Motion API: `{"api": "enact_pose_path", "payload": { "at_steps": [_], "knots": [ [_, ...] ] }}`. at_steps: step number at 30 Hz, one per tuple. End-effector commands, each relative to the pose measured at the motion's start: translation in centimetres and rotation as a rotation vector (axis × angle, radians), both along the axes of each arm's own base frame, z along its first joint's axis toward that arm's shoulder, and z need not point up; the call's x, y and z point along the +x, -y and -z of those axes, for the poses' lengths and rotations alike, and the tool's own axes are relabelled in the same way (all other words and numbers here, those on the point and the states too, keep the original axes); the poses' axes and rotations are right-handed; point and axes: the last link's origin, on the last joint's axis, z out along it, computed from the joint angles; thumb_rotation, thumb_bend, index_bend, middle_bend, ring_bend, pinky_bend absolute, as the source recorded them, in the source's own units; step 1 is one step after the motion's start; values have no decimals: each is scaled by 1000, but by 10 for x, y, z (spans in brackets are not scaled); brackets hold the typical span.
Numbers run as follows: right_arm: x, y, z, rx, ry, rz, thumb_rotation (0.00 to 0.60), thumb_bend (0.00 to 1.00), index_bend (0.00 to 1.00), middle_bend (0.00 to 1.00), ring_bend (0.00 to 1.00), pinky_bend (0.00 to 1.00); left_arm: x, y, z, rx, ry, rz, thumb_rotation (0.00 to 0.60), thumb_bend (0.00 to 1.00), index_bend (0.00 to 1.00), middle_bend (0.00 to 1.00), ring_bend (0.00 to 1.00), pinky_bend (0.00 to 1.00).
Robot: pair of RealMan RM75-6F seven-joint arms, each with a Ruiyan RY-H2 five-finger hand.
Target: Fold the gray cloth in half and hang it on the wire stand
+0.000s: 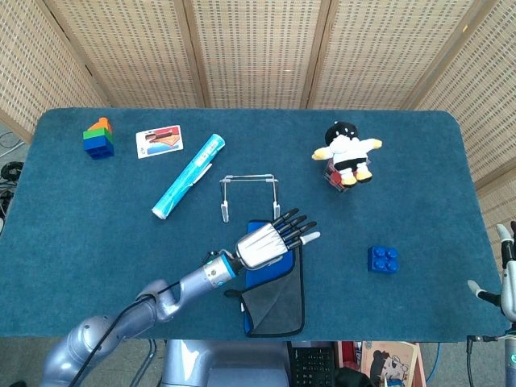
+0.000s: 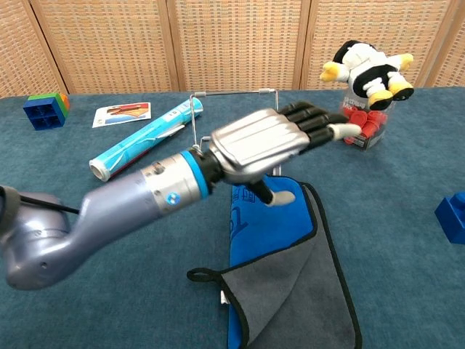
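Left arm: reaches from the lower left across the table [image 1: 72,226] toward the middle, forearm slanting up to the right.
Left hand [image 1: 270,240]: flat, palm down, fingers stretched out and slightly apart, holding nothing; in the chest view the hand [image 2: 265,138] is raised off the cloth, its thumb hanging below the palm.
Hand position: above the far end of the cloth, just in front of the stand, fingertips pointing to the right and away from the robot.
Right hand [image 1: 501,282]: only a sliver at the right edge of the head view; whether the fingers are apart or together cannot be told.
Cloth [image 1: 278,300]: lies flat on the table near the front edge, just in front of the stand, not on it.
Cloth look: partly folded; the far part shows its blue side [image 2: 269,225], the near part shows gray [image 2: 298,298] lapped over it on a slant, with a dark hem and a small loop [image 2: 200,275] at the left corner.
Stand [image 1: 250,193]: upright, bare wire, just beyond the cloth's far edge.
Around: a tube [image 1: 188,186] to the left of the stand, a card [image 1: 159,141] and a stack of bricks [image 1: 98,139] at the far left, a plush toy [image 1: 347,149] on a jar of red pieces at the far right, a blue brick [image 1: 383,259] to the right of the cloth.
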Motion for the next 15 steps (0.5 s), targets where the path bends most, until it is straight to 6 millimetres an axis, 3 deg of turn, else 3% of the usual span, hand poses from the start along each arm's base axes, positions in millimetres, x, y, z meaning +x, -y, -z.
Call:
{"api": "enact_pose_path", "payload": {
  "at_steps": [1, 9, 15],
  "knots": [
    [1, 0, 0, 0, -1, -3, 600, 0, 0, 0, 0, 0, -28, -3, -29, -17, 18, 0, 600, 294, 104, 0, 0, 0],
    [3, 0, 4, 10, -7, -7, 600, 0, 0, 0, 0, 0, -94, 11, -68, -98, 10, -65, 600, 293, 269, 0, 0, 0],
    [4, 1, 6, 10, -17, -6, 600, 0, 0, 0, 0, 0, -125, 30, -79, -169, 36, -116, 600, 294, 307, 0, 0, 0]
  ]
}}
